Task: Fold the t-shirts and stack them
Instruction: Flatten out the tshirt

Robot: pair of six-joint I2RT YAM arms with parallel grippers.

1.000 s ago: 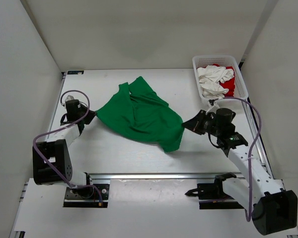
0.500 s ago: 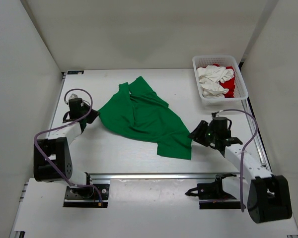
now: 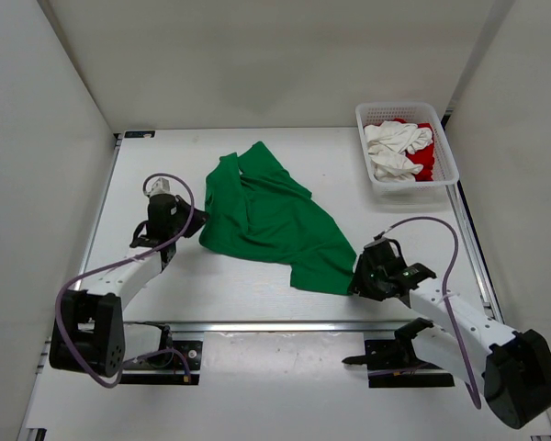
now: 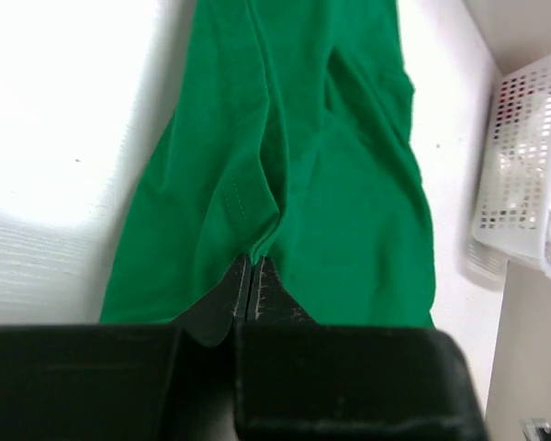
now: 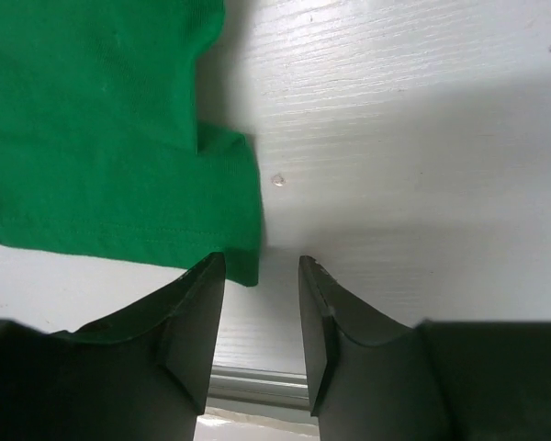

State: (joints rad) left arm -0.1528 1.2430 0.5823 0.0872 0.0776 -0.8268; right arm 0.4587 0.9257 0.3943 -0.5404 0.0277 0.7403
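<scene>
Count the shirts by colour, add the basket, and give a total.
green shirt: 1
white shirt: 1
red shirt: 1
basket: 1
Total: 4

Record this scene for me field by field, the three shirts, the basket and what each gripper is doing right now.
green t-shirt: lies crumpled on the table, not folded
white t-shirt: bunched in the basket, on top
red t-shirt: in the basket, partly under the white t-shirt
left gripper: shut on the green t-shirt's left edge
right gripper: open, at the green t-shirt's near right corner, holding nothing
stack: not begun
</scene>
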